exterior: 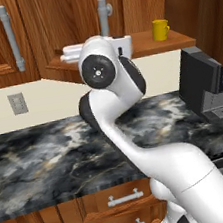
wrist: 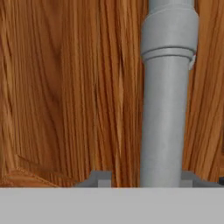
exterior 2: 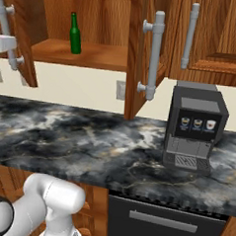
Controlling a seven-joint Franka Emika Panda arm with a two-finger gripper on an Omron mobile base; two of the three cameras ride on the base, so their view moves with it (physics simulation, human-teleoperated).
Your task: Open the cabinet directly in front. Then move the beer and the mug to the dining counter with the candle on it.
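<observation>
While straddling the grey bar handle with fingertips apart, not clamped; could snag the door pulling away; beer and mug waiting on the cabinet shelf, far.

Beer: one bottle. Mug: one. Coffee machine: one. Grey bar handles: four in right base view. Wall outlets: two in left base view.
</observation>
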